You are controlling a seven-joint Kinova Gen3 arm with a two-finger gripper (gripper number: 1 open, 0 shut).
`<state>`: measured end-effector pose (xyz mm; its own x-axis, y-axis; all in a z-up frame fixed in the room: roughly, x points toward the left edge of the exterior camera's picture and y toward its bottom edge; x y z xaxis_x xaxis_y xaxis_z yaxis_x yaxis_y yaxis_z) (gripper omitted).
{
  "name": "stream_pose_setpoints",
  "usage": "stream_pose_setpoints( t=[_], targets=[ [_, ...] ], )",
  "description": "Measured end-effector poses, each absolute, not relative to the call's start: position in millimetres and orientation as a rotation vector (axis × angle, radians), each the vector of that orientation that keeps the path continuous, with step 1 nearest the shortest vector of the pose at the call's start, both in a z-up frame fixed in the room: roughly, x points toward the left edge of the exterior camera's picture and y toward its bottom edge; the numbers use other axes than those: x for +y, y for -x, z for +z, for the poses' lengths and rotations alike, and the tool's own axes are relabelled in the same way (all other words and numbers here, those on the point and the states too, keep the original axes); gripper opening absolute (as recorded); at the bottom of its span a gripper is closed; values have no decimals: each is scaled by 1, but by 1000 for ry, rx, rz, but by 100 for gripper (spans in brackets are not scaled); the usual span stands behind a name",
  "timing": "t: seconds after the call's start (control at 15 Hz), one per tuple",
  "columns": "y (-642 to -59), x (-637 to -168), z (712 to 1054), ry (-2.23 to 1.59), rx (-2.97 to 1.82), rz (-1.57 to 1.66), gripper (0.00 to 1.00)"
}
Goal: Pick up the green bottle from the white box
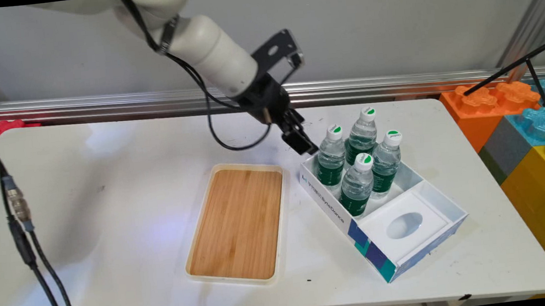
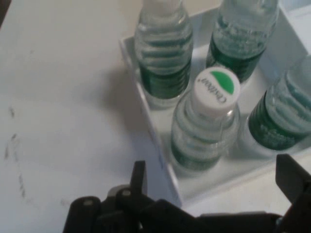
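Main view: white bench (image 1: pixel 111 238), arm coming in from upper left with black cables. The gripper (image 1: pixel 304 142) hangs low, tilted down to the right, just beside the far-left corner of an open white box (image 1: pixel 330 207) with blue and teal patches on its side. Four clear water bottles with green labels and white caps stand upright in the far half of the box: left bottle (image 1: pixel 331 156) nearest the gripper, back bottle (image 1: pixel 362 135), right bottle (image 1: pixel 386 159), front bottle (image 1: pixel 357 185). The gripper tip sits just beside the left bottle, near cap height; whether it touches cannot be told from here. Near half of the box holds a white insert with an oval hole (image 1: pixel 404 225). Left of the box, apart from it, lies a wooden tray (image 1: pixel 239 223) with a cream rim, flat on the bench. Coloured big-block bricks (image 1: pixel 524 118) are stacked off the bench's right edge; a black tripod leg crosses over them. A metal rail runs along the wall behind.

Hand view: looking down on the bottles in the box corner. One cap (image 2: pixel 217 92), white with a green mark, sits just above the space between the two fingers (image 2: pixel 138 177), one finger at lower left, the other at the right edge. The fingers stand wide apart, nothing between them, so the gripper is spread and holds nothing. Three more bottles surround that one, all upright, tops of all three cut off by the picture. The box wall (image 2: pixel 155 141) runs between the gripper and the bottles; bare bench to the left.
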<state>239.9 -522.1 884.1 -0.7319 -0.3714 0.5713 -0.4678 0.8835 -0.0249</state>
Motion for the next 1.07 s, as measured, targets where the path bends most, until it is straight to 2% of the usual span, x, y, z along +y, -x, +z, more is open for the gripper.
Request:
stream_pose_setpoints(
  t=[0.93, 1.0, 1.07],
  targets=[
    [-199, -547, 818, -508, -2461, 237, 100],
    [-198, -548, 816, -505, -2460, 239, 0],
    [-198, -548, 815, -503, -2460, 242, 0]
  ],
)
